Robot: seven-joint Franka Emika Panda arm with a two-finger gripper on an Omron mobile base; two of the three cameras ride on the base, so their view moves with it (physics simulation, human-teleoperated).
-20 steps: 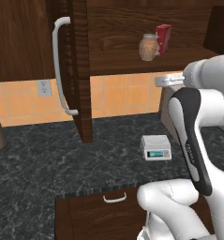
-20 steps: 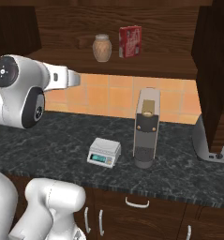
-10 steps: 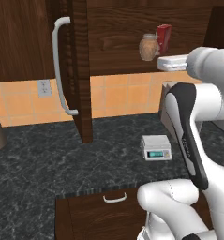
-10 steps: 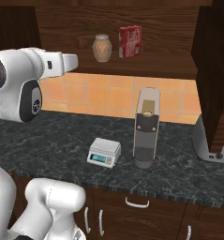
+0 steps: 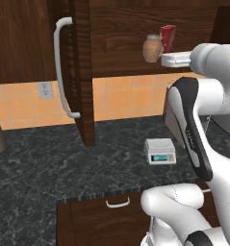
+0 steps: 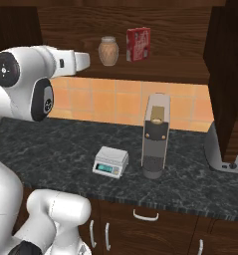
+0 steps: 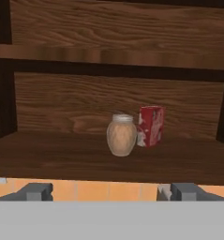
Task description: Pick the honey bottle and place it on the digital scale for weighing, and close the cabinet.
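Honey bottle (image 7: 121, 136) faces level pincer (image 7: 111, 191) (jaws wide apart).

Illumination was even and diffuse, with no glare and only soft shadow under the cabinet (image 5: 83, 72) and across the shelf (image 7: 108, 161). Rendering was slightly soft throughout, and wood grain looked blurred in the hand view.

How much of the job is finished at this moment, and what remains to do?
Nothing looks done yet. The honey bottle stands on the cabinet shelf beside a red box. In hand: the open gripper faces the bottle, apart from it. Left: grasp it, set it on the digital scale, close the cabinet.
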